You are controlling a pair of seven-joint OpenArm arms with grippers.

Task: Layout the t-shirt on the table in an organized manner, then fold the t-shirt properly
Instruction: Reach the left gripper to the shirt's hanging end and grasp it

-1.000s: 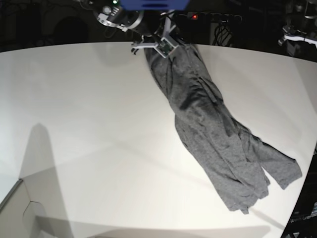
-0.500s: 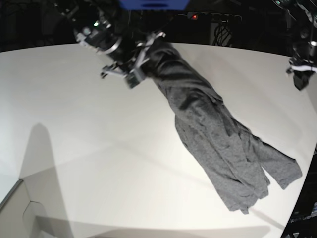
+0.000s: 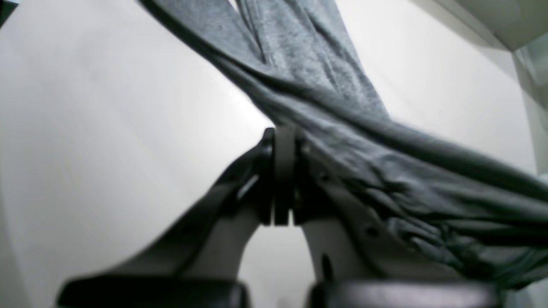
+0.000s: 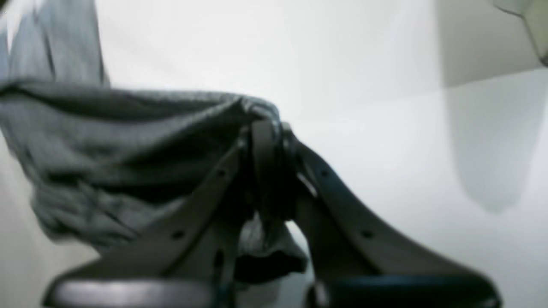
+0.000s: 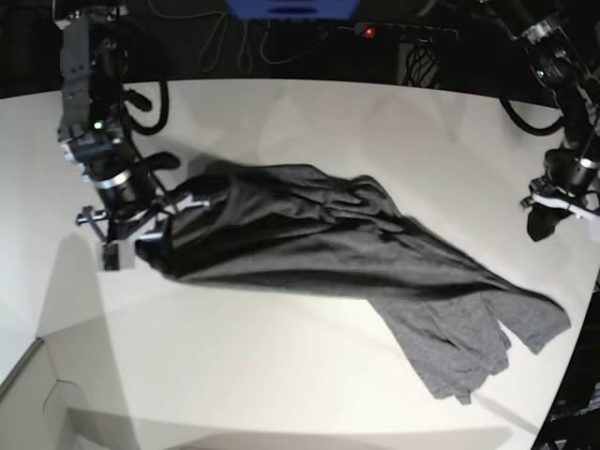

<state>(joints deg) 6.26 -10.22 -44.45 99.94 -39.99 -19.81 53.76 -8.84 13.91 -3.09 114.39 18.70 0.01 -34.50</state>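
The dark grey t-shirt [image 5: 328,244] lies stretched across the white table [image 5: 281,375], from mid-left to the near right corner. My right gripper [image 5: 141,239] is shut on its left end. The right wrist view shows the cloth [image 4: 107,128] bunched around that gripper's [image 4: 265,126] closed tips. My left gripper [image 5: 542,225] hovers by the table's right edge, apart from the shirt. In the left wrist view this gripper [image 3: 282,132] is shut, and the shirt [image 3: 299,51] runs just past its tips. No cloth shows between its fingers.
A pale box corner [image 5: 28,403] sits at the near left of the table. Cables and a power strip with a red light [image 5: 368,31] lie behind the far edge. The table's curved edge [image 5: 562,394] runs close to the shirt's hem at near right.
My right gripper has pulled the shirt's upper end from the far middle edge leftward and nearer, spreading the cloth sideways. My left gripper has come down along the right edge.
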